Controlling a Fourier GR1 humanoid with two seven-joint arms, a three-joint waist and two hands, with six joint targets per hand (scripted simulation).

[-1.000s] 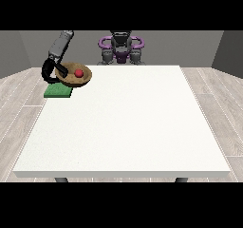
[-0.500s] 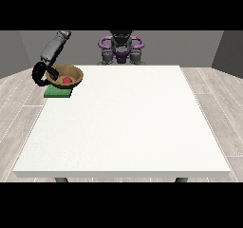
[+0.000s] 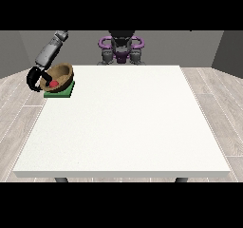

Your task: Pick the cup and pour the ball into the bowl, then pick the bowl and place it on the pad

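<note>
On one pad (image 3: 60, 92) — one tilted bowl (image 3: 60, 75), one ball (image 3: 53, 83).

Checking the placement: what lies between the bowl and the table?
In the front view, the green pad lies under the tilted bowl, on the table.

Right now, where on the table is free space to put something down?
The white table is bare from the green pad across to its right and near edges. Only the far left corner is crowded: the bowl with the red ball, held by the hand.
</note>
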